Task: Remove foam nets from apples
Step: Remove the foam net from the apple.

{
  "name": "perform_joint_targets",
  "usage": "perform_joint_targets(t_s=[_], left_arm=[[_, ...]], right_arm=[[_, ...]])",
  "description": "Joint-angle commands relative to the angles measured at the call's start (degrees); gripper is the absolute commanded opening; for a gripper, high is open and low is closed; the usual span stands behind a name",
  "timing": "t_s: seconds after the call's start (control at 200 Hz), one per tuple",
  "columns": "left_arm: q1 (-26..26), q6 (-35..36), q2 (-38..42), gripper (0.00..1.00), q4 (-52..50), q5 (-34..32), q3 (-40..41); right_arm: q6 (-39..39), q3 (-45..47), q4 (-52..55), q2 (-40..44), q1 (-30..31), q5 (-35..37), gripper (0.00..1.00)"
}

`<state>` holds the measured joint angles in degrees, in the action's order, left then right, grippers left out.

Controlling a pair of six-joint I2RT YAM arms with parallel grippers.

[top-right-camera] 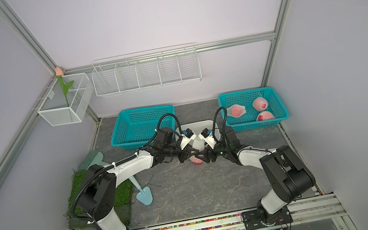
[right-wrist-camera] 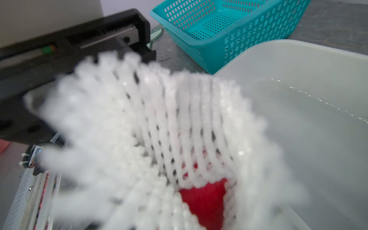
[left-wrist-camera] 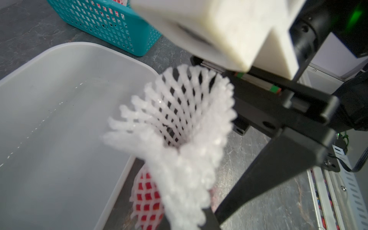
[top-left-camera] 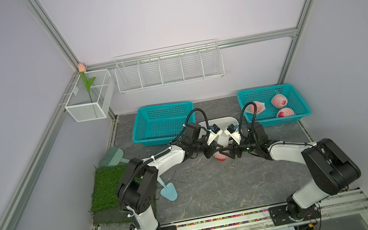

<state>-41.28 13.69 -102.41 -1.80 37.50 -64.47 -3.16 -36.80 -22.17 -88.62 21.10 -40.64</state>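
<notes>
Between the two arms, a red apple [top-left-camera: 220, 158] [right-wrist-camera: 205, 199] rests on the grey table, half inside a white foam net [top-left-camera: 223, 139] [left-wrist-camera: 185, 123] [right-wrist-camera: 159, 119]. The net stands up from it as an open tube. My left gripper [top-left-camera: 217, 153] [left-wrist-camera: 191, 223] is shut on the net's wall just above the apple. My right gripper [top-left-camera: 228, 154] faces it from the other side, jaws standing apart at the net, fingertips hidden by foam. Three more netted apples [top-left-camera: 256, 107] [top-left-camera: 279, 101] [top-left-camera: 285, 112] lie in the right teal basket [top-left-camera: 304, 114].
A white tray [top-left-camera: 223, 121] [left-wrist-camera: 59, 119] [right-wrist-camera: 318, 139] sits just behind the grippers. The left teal basket [top-left-camera: 141, 138] holds nothing. At the left lie a grass mat [top-left-camera: 107, 189], a blue trowel [top-left-camera: 168, 191] and a green brush [top-left-camera: 112, 156]. Wire racks [top-left-camera: 168, 67] hang on the walls.
</notes>
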Motion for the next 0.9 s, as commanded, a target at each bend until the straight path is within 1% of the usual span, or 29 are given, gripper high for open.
perform_joint_targets(t_s=[0.0,0.06,0.11,0.17,0.23,0.285,0.325,0.345,0.42,0.525,0.555,0.56,0.565,0.57,0.595,0.76,0.895], left_arm=[[-0.7,0.0,-0.1,0.12,0.2,1.4,-2.0],[-0.8,-0.1,-0.4,0.12,0.0,1.3,-2.5],[-0.8,-0.2,-0.6,0.12,-0.1,1.3,-2.6],[-0.8,-0.2,-0.8,0.12,-0.1,1.2,-2.5],[-0.8,-0.1,-1.0,0.12,-0.4,1.1,-2.7],[-0.8,0.2,-1.1,0.12,-0.9,0.8,-2.8],[-0.8,0.5,-1.1,0.13,-1.4,0.5,-2.9],[-0.8,0.6,-1.1,0.13,-1.7,0.3,-2.9],[-0.8,1.0,-0.8,0.15,-2.3,-0.9,-2.6],[-0.3,0.7,0.4,0.17,-3.0,-1.9,-2.4],[0.0,0.4,0.7,0.17,-3.1,-1.7,-2.3],[0.0,0.4,0.8,0.17,-3.2,-1.7,-2.3],[0.1,0.3,0.8,0.17,-3.2,-1.7,-2.3],[0.2,0.3,0.9,0.17,-3.1,-1.6,-2.2],[0.4,0.1,1.2,0.18,-3.3,-1.6,-2.1],[1.9,-0.5,4.3,0.18,-7.2,-2.0,-1.5],[3.0,-2.6,6.1,0.19,-10.0,-2.6,-1.5]], right_arm=[[0.3,-0.9,-3.2,-1.1,0.6,1.1,0.63],[-0.1,-0.9,-3.3,-0.9,1.0,1.4,0.56],[-0.1,-0.8,-3.2,-0.8,1.2,1.7,0.53],[-0.4,-0.8,-3.2,-0.6,1.3,1.7,0.46],[-0.4,-0.7,-3.2,-0.6,1.4,1.9,0.44],[-0.3,-0.5,-3.7,-0.3,1.4,2.2,0.44],[-0.2,-0.4,-3.9,-0.1,1.5,2.4,0.47],[-0.1,-0.5,-3.7,0.0,1.4,2.6,0.52],[-0.5,-0.1,-2.7,1.2,1.5,3.2,0.76],[-1.5,0.5,-0.1,3.4,1.3,4.1,0.88],[-1.8,0.5,1.1,4.0,1.3,4.3,0.99],[-1.8,0.6,1.3,4.1,1.3,4.3,0.97],[-1.9,0.6,1.4,4.1,1.2,4.3,0.93],[-1.9,0.6,1.6,4.2,1.2,4.3,0.91],[-1.9,0.6,2.3,4.7,1.0,4.3,0.89],[-1.7,2.4,3.0,8.5,0.7,5.6,0.89],[-2.1,3.0,5.0,10.8,0.5,7.4,0.89]])
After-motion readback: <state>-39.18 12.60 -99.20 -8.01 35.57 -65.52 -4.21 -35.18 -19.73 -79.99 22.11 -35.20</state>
